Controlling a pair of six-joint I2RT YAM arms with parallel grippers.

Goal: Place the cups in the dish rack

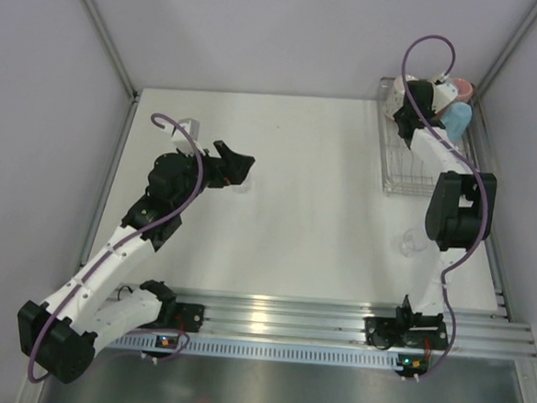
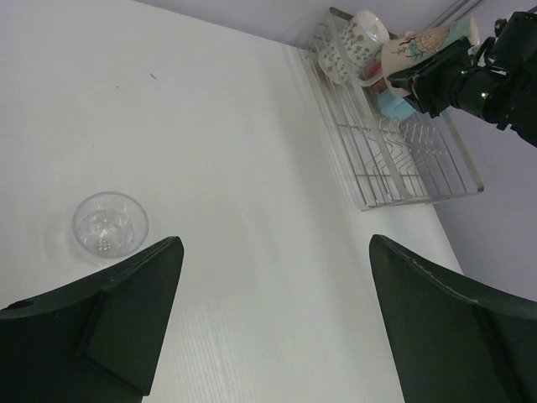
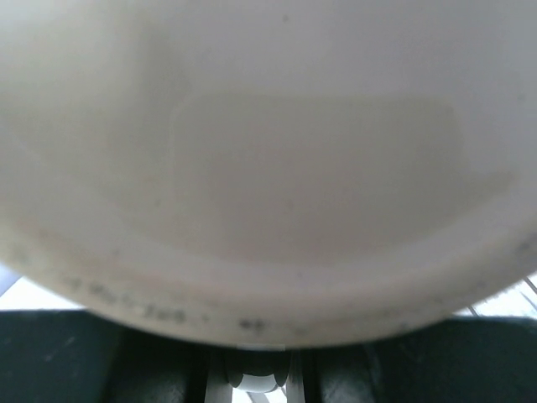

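Right gripper (image 2: 430, 81) grips the cream mug (image 2: 417, 49) above the far end of the dish rack (image 2: 419, 180), over the blue mug (image 2: 393, 105). Left gripper (image 2: 275, 245) gapes wide, well apart from the rack.

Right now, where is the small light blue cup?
Top view: the light blue cup sits inside the dish rack at the table's far right corner, along the rack's right side, just nearer than the pinkish-red cup.
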